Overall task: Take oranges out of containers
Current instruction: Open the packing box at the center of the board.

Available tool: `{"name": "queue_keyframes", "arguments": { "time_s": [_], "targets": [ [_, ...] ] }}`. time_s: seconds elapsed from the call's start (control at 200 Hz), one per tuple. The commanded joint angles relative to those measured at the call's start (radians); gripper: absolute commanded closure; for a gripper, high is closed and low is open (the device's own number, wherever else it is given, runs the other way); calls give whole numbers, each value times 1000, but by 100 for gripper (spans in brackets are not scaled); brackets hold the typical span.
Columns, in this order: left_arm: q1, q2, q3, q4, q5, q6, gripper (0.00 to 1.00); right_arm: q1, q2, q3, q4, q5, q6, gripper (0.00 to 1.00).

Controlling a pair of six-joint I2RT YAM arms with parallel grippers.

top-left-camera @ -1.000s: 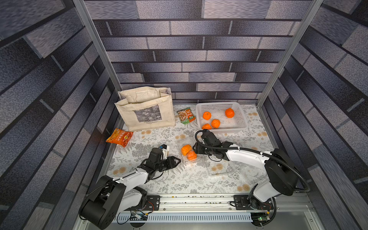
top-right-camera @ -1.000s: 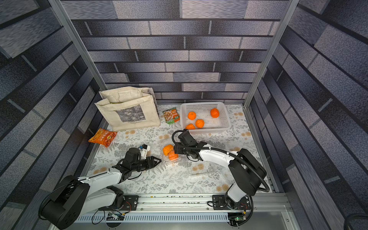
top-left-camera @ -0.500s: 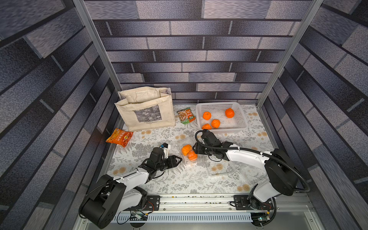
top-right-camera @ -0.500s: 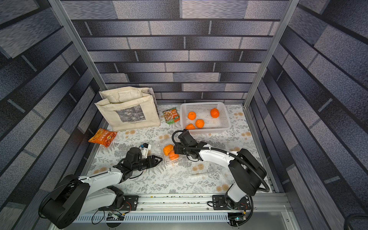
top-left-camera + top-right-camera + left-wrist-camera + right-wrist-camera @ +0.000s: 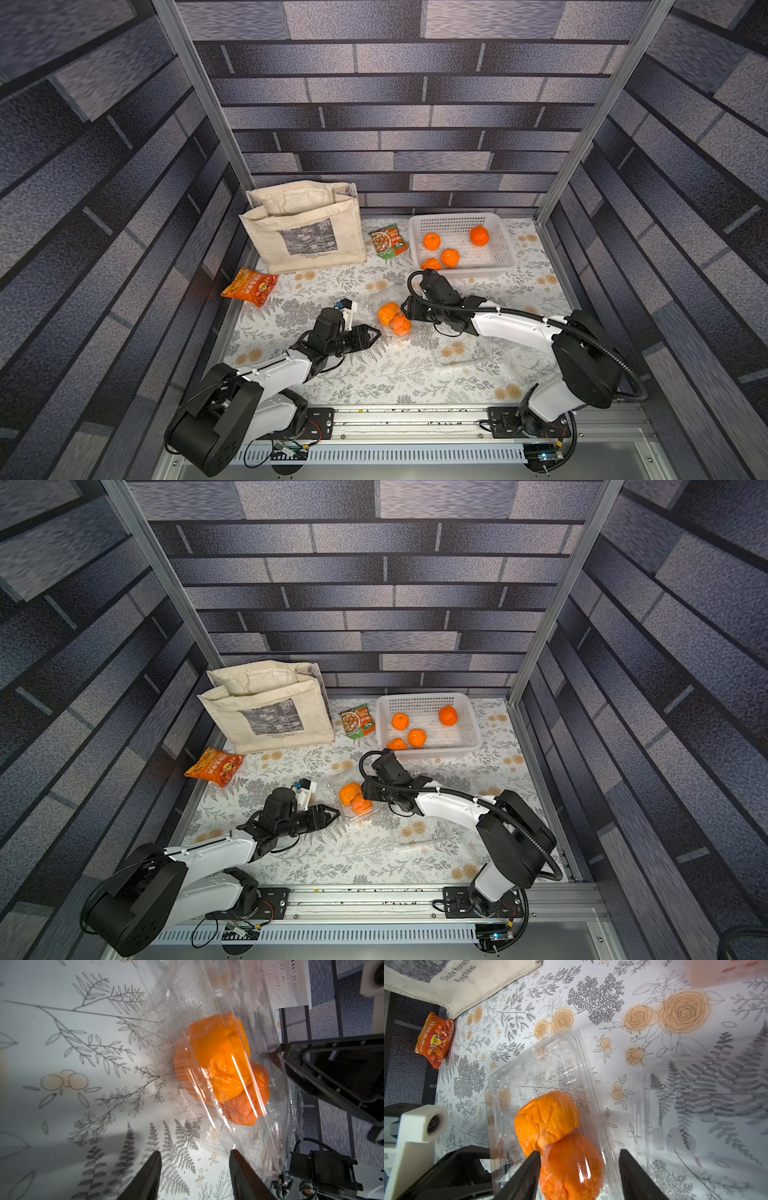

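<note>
We find two small lumpy bright orange fruits [image 5: 388, 311] touching inside an open clear plastic clamshell box [image 5: 542, 1068] mid floral worktop [image 5: 365, 374], our right claw [image 5: 579, 1151] spread above the box, our left claw [image 5: 195, 1151] released, beside the box.

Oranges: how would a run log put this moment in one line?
left gripper: open, by container | right gripper: open, above container | container: two oranges | basket: four oranges

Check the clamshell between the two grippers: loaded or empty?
Loaded: two oranges sit inside the clear clamshell, visible through its plastic in both wrist views. Open or shut: cannot tell.
</note>
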Motion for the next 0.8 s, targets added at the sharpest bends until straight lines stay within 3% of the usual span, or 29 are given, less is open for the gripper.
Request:
{"name": "queue_keyframes", "arguments": {
  "time_s": [0.0,0.456,0.791],
  "targets": [
    [-10,-13,20,4,-9,-1,45,17,-7,-22,17,-19,23,38],
    [6,-40,1,24,-36,-29,42,53,12,0,-21,-3,27,40],
    [24,32,0,140,-11,-69,41,72,47,43,-31,0,21,41]
  ]
}}
